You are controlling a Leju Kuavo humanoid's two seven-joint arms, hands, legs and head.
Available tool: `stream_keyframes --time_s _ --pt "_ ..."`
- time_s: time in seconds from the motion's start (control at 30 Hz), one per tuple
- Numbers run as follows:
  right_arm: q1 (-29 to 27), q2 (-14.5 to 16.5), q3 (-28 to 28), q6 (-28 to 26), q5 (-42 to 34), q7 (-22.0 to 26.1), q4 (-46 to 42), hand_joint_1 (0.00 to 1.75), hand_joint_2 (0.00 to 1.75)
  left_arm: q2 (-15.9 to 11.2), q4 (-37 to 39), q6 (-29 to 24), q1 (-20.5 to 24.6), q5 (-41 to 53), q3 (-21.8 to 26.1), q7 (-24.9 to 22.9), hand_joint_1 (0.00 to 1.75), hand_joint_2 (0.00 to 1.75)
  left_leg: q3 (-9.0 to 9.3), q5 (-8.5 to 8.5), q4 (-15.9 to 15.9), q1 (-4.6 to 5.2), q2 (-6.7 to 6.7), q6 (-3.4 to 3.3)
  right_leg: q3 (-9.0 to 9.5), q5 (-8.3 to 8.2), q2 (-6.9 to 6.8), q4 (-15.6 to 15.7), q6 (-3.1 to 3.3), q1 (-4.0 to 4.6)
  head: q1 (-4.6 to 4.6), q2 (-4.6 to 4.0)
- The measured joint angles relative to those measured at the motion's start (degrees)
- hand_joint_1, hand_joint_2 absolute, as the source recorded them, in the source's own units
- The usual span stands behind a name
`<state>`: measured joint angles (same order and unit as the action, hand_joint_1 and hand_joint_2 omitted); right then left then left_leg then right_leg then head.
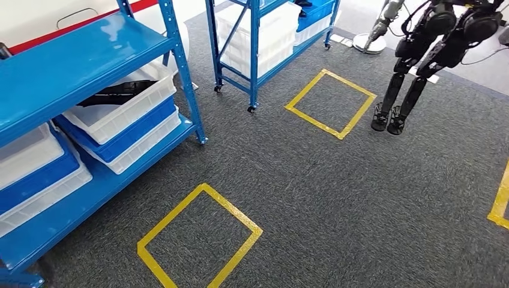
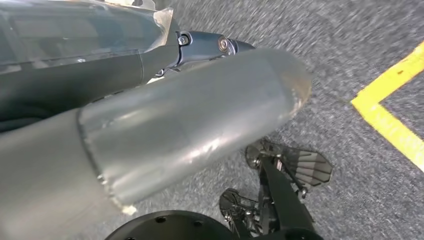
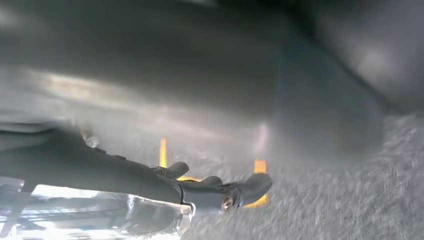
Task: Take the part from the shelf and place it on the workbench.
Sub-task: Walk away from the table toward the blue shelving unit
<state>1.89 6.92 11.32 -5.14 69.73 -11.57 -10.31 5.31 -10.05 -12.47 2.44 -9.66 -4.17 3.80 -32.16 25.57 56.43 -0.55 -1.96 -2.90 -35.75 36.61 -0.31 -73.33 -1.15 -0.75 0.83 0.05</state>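
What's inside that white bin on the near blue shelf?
The white bin on the blue shelf holds something dark and flat. The shelf board above covers part of it, so what it is can't be told.

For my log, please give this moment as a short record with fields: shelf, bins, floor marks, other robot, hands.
shelf: blue shelf at left, a second one farther back
bins: white bin with a dark part inside, stacked on blue and white bins
floor marks: yellow tape squares on grey carpet, near square, far square
other robot: dark legs standing at upper right
hands: left hand hangs over the carpet; right hand blurred; neither shows anything held
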Motion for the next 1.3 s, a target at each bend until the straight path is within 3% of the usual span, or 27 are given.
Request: stream_keyframes --time_s 0.03,0.07,0.13,0.2,0.27,0.33,0.37,0.43,0.5,0.53,0.57,0.63,0.7,0.83,0.9,0.97,1.0,1.03,1.07,1.13,1.2,1.27,1.3 --pt "0.0 -0.1 0.0 -0.1 0.0 0.0 0.0 0.00 0.00 0.0 0.0 0.0 -0.1 0.0 0.0 0.1 0.00 0.00 -0.03 -0.09 0.0 -0.05 -0.93 0.12 0.19 -0.65 0.07 0.4 -0.56 -0.18 0.01 0.00" --pt "0.0 -0.1 0.0 -0.1 0.0 0.0 0.0 0.00 0.00 0.1 0.0 0.0 -0.1 0.0 0.0 0.2 0.00 0.00 -0.03 -0.17 0.1 -0.14 -1.88 0.28 1.49 -2.16 0.32 3.2 -1.24 -0.44 0.00 0.00" --pt "-0.2 -0.3 0.0 -0.3 0.0 -0.1 0.0 0.00 0.00 0.1 0.0 0.1 -0.1 0.0 0.0 0.6 0.00 0.00 -0.27 -0.22 0.4 -0.26 -3.69 0.90 5.09 -5.54 2.90 11.5 -2.28 -1.05 0.13 0.00" --pt "-0.3 -0.3 0.0 -0.5 0.0 0.0 0.1 0.00 0.00 0.1 0.0 0.4 0.0 0.0 0.0 1.0 0.00 0.00 -0.89 -0.29 0.8 -0.17 -5.01 1.71 6.54 -6.96 5.04 15.8 -1.90 -1.18 0.16 0.00" --pt "-0.2 -0.2 0.0 -1.4 -0.2 0.6 0.1 0.00 0.00 0.1 0.0 0.7 -0.2 0.1 0.0 1.5 0.00 0.00 -1.35 -0.55 0.8 -0.25 -5.94 2.36 6.47 -7.09 4.39 16.0 -0.78 -0.98 0.04 -0.01" --pt "-0.2 -0.2 0.1 -2.6 -0.5 1.4 0.1 0.00 0.00 0.1 0.0 1.2 -0.4 0.2 0.0 2.0 0.00 0.00 -1.97 0.19 1.8 -0.38 -4.11 2.79 6.76 -7.41 3.36 16.1 0.14 -1.10 -0.13 0.00" --pt "-0.3 -0.2 0.1 -3.1 -0.6 1.7 0.1 0.00 0.00 0.1 0.0 1.5 -0.4 0.2 0.0 2.2 0.00 0.00 -2.85 1.50 3.8 -0.39 -2.36 2.94 6.89 -7.56 2.81 16.1 0.61 -1.15 -0.28 0.00" --pt "-0.5 -0.1 0.2 -3.6 -0.7 2.1 0.1 0.00 0.00 0.1 0.0 2.0 -0.2 0.3 0.0 2.5 0.00 0.00 -6.14 5.53 11.1 -0.36 0.84 3.14 6.76 -7.53 1.69 16.2 1.37 -0.75 -0.52 0.00" --pt "-0.7 -0.2 0.3 -3.8 -0.7 2.2 0.1 0.00 0.00 0.1 0.0 2.3 0.0 0.4 0.0 2.8 0.00 0.00 -9.08 7.89 17.6 -0.44 1.59 3.23 6.59 -7.28 0.62 16.2 1.77 -0.40 -0.55 0.00" --pt "-0.7 -0.2 0.3 -3.8 -0.7 2.2 0.1 0.00 0.00 0.1 0.0 2.3 -0.1 0.4 0.0 2.8 0.00 0.00 -9.05 7.45 17.9 -0.46 1.70 3.17 6.57 -7.18 0.25 16.2 1.89 -0.31 -0.56 0.00" --pt "-0.6 -0.2 0.3 -3.8 -0.7 2.2 0.1 0.00 0.00 0.1 0.0 2.3 -0.2 0.4 0.0 2.8 0.00 0.00 -7.86 6.15 16.0 -0.47 1.77 3.04 6.62 -7.05 -0.02 16.2 1.93 -0.26 -0.56 -0.01" --pt "-0.5 -0.1 0.3 -3.8 -0.7 2.2 0.1 0.00 0.00 0.1 0.0 2.3 -0.2 0.4 0.0 2.8 0.00 0.00 -3.31 3.11 8.0 -0.35 2.11 2.42 6.98 -6.72 -0.27 16.2 1.77 -0.15 -0.60 0.00" --pt "-0.4 0.0 0.3 -3.8 -0.7 2.2 0.1 0.00 0.00 0.0 0.0 2.3 0.0 0.4 0.0 2.8 0.00 0.00 -0.28 2.18 2.6 -0.02 2.49 1.79 7.29 -6.34 -0.47 16.3 1.22 0.15 -0.56 0.00" --pt "-0.3 0.0 0.3 -3.8 -0.6 2.2 0.1 0.00 0.00 0.0 0.0 2.3 0.0 0.3 0.0 2.7 0.00 0.00 1.05 2.35 0.8 0.19 2.07 0.35 8.02 -6.39 -0.64 14.6 -0.37 0.26 -0.45 0.01" --pt "-0.3 0.0 0.3 -3.8 -0.5 2.2 0.1 0.00 0.00 0.1 0.0 2.2 0.0 0.2 0.0 2.6 0.00 0.00 2.08 2.36 0.5 0.03 1.85 -0.16 5.82 -4.18 -0.36 10.4 -0.16 0.09 -0.25 0.00" --pt "-0.3 0.0 0.3 -3.7 -0.3 2.2 0.1 0.00 0.00 0.1 0.0 2.1 0.0 0.0 0.0 2.6 0.00 0.00 2.33 2.64 0.5 0.04 1.65 -0.39 1.56 -1.47 -0.06 3.4 -0.01 -0.10 -0.06 -0.01" --pt "-0.3 0.0 0.3 -3.7 -0.2 2.3 0.1 0.00 0.00 0.1 0.0 2.0 0.0 0.0 0.0 2.6 0.00 0.00 2.51 2.86 0.5 0.04 1.51 -0.38 -0.46 -1.00 0.01 0.9 -0.40 -0.20 -0.07 -0.01" --pt "-0.3 -0.1 0.3 -3.6 -0.1 2.3 0.1 0.00 0.00 0.1 0.0 1.9 0.0 -0.1 0.0 2.6 0.00 0.00 2.79 3.15 0.5 0.03 1.32 -0.30 -1.67 -1.43 0.06 0.1 -1.02 -0.31 -0.07 -0.01" --pt "-0.3 -0.1 0.3 -3.6 0.0 2.3 0.1 0.00 0.00 0.2 0.0 1.8 -0.1 -0.2 0.0 2.6 0.00 0.00 3.21 3.49 0.5 -0.02 1.12 -0.15 -1.88 -2.75 0.07 1.3 -1.78 -0.43 -0.04 -0.01" --pt "-0.5 -0.3 0.3 -3.5 0.3 2.3 0.1 0.00 0.00 0.4 0.0 1.6 -0.2 -0.4 0.0 2.5 0.00 0.00 4.32 4.41 0.5 -0.18 0.82 0.39 0.09 -7.44 0.05 8.5 -3.29 -0.78 0.03 -0.01" --pt "-0.4 -0.5 0.3 -3.5 0.6 2.3 0.1 0.00 0.00 0.5 0.0 1.5 -0.2 -0.6 0.1 2.3 0.00 0.00 5.18 5.35 0.5 -0.14 0.77 1.23 1.69 -9.65 -0.09 13.9 -2.65 -0.50 0.22 -0.01" --pt "-0.3 -0.4 0.3 -3.5 0.7 2.3 0.2 0.00 0.00 0.5 0.0 1.4 -0.1 -0.7 0.2 2.2 0.00 0.00 5.67 5.89 0.8 -0.02 0.83 1.99 1.87 -9.37 -0.14 14.4 -0.67 -0.14 0.09 -0.01" --pt "-0.3 -0.4 0.3 -3.5 0.8 2.4 0.2 0.00 0.00 0.5 0.0 1.4 -0.1 -0.7 0.2 2.1 0.00 0.00 5.78 6.06 1.0 -0.08 0.89 2.25 2.33 -9.56 -0.06 14.4 -0.05 -0.22 -0.06 0.00"
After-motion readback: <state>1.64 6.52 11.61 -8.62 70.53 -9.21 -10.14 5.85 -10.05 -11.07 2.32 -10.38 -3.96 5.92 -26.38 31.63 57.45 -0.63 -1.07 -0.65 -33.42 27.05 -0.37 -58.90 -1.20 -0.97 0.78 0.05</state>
